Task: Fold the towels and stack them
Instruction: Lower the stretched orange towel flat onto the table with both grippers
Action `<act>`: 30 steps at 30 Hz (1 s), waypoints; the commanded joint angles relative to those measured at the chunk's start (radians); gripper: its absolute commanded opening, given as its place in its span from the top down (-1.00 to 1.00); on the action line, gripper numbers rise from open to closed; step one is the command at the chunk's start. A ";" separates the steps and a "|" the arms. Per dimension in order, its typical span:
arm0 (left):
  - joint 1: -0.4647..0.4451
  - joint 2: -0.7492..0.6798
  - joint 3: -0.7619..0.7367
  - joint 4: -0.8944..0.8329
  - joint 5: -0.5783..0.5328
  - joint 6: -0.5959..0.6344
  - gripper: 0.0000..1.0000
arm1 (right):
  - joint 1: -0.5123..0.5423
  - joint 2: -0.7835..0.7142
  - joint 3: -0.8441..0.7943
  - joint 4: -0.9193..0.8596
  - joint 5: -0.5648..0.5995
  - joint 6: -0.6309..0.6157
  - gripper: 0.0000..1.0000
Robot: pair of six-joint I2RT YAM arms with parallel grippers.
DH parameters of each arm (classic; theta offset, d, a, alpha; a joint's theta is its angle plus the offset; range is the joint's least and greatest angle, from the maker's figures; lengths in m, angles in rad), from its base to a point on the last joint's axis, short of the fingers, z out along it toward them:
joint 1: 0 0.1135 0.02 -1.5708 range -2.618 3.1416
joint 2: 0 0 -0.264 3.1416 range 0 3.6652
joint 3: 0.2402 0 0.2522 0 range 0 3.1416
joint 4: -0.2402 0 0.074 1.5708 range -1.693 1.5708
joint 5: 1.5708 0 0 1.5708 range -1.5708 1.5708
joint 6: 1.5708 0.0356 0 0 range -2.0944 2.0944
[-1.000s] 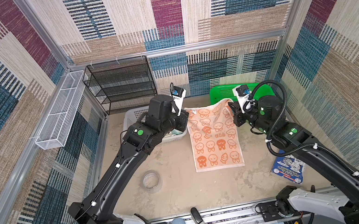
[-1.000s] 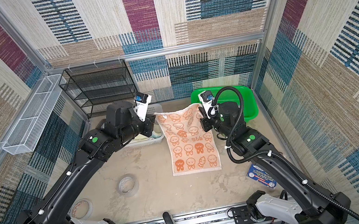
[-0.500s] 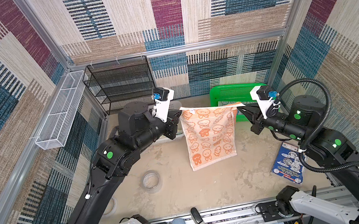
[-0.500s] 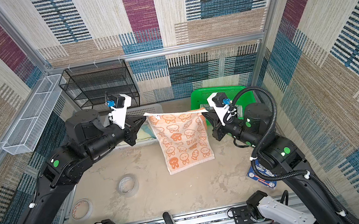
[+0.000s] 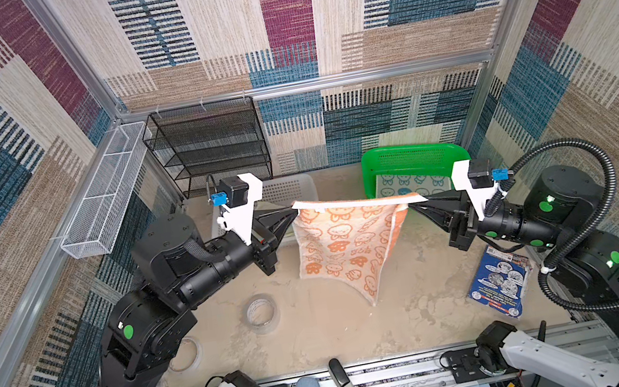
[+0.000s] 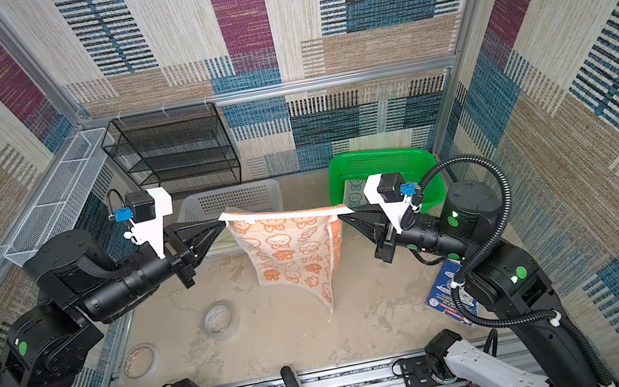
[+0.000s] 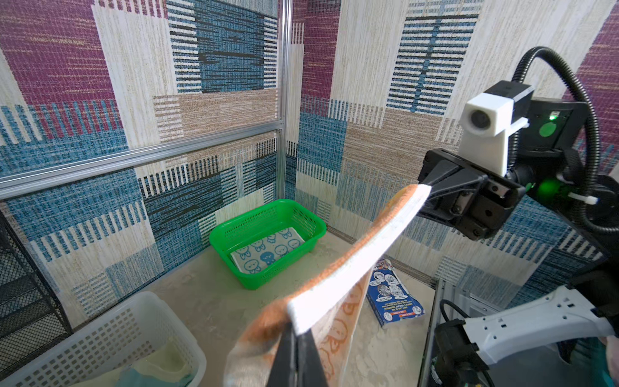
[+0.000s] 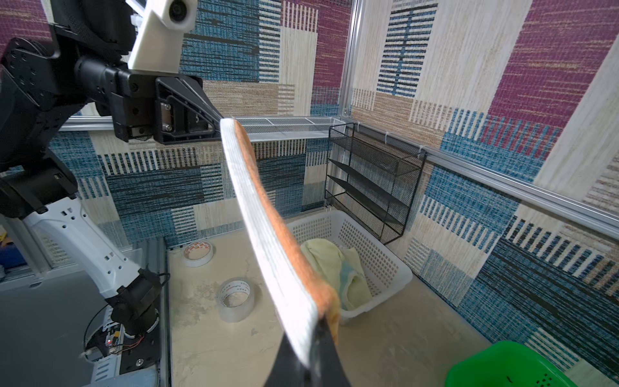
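The orange rabbit-print towel [image 5: 343, 244] [image 6: 291, 248] hangs in the air over the middle of the table, its top edge pulled taut between my two grippers. My left gripper [image 5: 294, 210] [image 7: 296, 338] is shut on its left top corner. At the right top corner my right gripper [image 5: 412, 203] [image 8: 316, 326] is shut on the cloth. The lower part droops to a point above the table. A white towel with blue bunnies [image 5: 408, 187] [image 7: 268, 249] lies flat in the green basket [image 5: 410, 149]. A pale yellow and teal towel [image 8: 335, 264] sits crumpled in the white basket [image 8: 378, 248].
Two tape rolls [image 5: 261, 311] [image 5: 186, 355] lie on the table at front left. A blue booklet [image 5: 501, 286] lies at the right. A black mesh shelf [image 5: 212, 147] stands at the back, a white wire tray [image 5: 105, 189] on the left wall.
Both arms have risen and drawn apart. The orange towel, draped down to the table a second ago, now hangs off it with its top edge stretched tight.
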State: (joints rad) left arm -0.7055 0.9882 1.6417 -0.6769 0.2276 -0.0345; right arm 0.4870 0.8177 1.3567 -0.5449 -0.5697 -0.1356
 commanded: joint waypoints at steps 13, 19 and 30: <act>0.003 0.322 0.104 -0.028 -0.179 0.047 1.00 | 0.001 0.004 -0.200 -0.035 0.409 0.068 1.00; 0.003 0.548 0.110 0.020 -0.223 0.065 1.00 | 0.000 0.025 -0.333 0.006 0.634 0.066 1.00; 0.003 0.879 0.195 0.062 -0.373 0.075 1.00 | -0.002 0.150 -0.454 0.032 0.841 0.134 1.00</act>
State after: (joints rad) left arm -0.7029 1.8393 1.8168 -0.6559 -0.0834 0.0158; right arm 0.4847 0.9478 0.9176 -0.5652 0.2050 -0.0368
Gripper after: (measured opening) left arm 0.056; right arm 0.057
